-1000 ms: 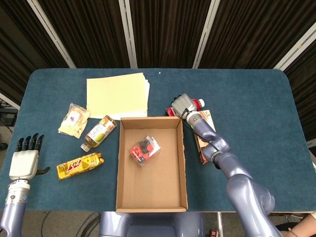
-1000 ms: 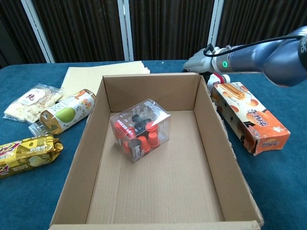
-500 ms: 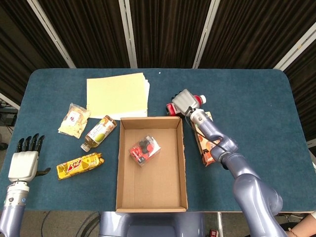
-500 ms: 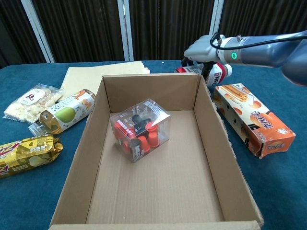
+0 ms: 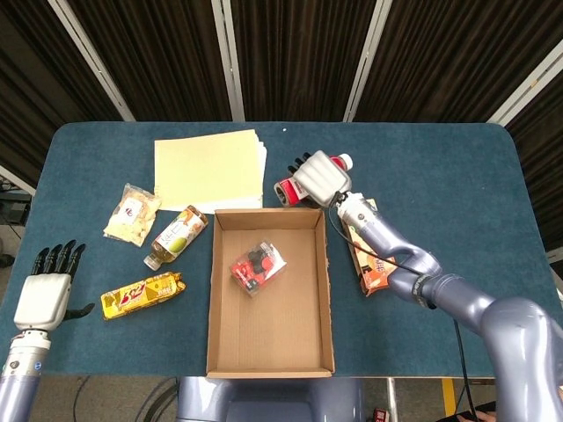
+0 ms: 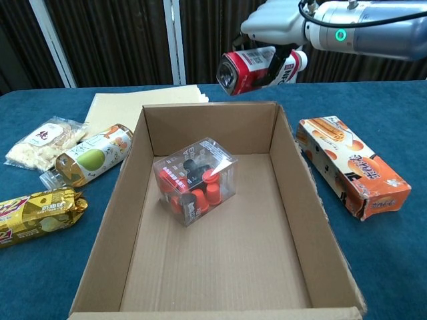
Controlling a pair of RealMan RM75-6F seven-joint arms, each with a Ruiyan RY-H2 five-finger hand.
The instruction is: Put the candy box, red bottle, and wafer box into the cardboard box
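My right hand (image 5: 321, 177) (image 6: 277, 21) grips the red bottle (image 5: 290, 190) (image 6: 250, 68) on its side in the air, just beyond the far rim of the cardboard box (image 5: 271, 356) (image 6: 293, 193). The clear candy box (image 5: 258, 266) (image 6: 195, 180) lies inside the cardboard box, towards the far end. The orange wafer box (image 5: 369, 255) (image 6: 350, 165) lies on the table right of the cardboard box. My left hand (image 5: 46, 294) hovers open at the table's near left edge, holding nothing.
Yellow paper sheets (image 5: 209, 169) (image 6: 127, 107) lie behind the box. Left of the box are a green-label bottle (image 5: 176, 236) (image 6: 87, 160), a snack bag (image 5: 132, 213) (image 6: 41, 141) and a yellow wrapped packet (image 5: 141, 294) (image 6: 37, 213).
My right hand has lifted the red bottle off the table and carried it up and leftward, over the box's far rim. The left hand has barely moved.
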